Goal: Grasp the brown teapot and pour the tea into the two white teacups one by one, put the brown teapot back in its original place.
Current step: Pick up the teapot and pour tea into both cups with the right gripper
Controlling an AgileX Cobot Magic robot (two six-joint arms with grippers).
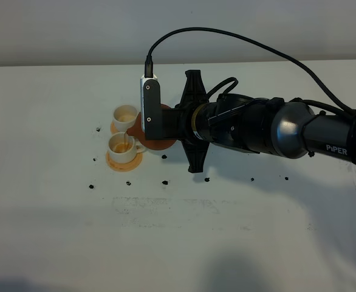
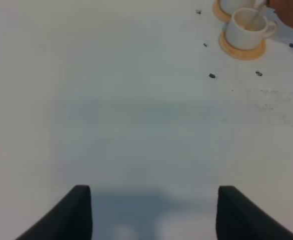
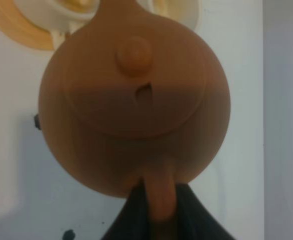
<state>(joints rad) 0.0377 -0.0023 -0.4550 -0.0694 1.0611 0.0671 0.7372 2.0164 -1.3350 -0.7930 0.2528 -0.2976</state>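
Right claw [image 3: 159,212] clamped tight on loop handle of squat reddish-brown clay teapot [image 3: 136,100]; knobbed lid faces my wrist camera. Teapot tipped, spout toward two small white cylindrical teacups, just beside them. Far teacup [image 1: 126,114] and near teacup [image 1: 122,148] each on orange-tan round coaster [image 2: 241,50]; near teacup holds amber liquid. Left claw [image 2: 154,212] wide, nothing between its fingers, over white table [image 1: 226,243], well apart from teacups.

Table [image 1: 166,243] near side open; right arm [image 1: 269,128], teapot [image 1: 158,145] crowd teacups [image 1: 122,149].
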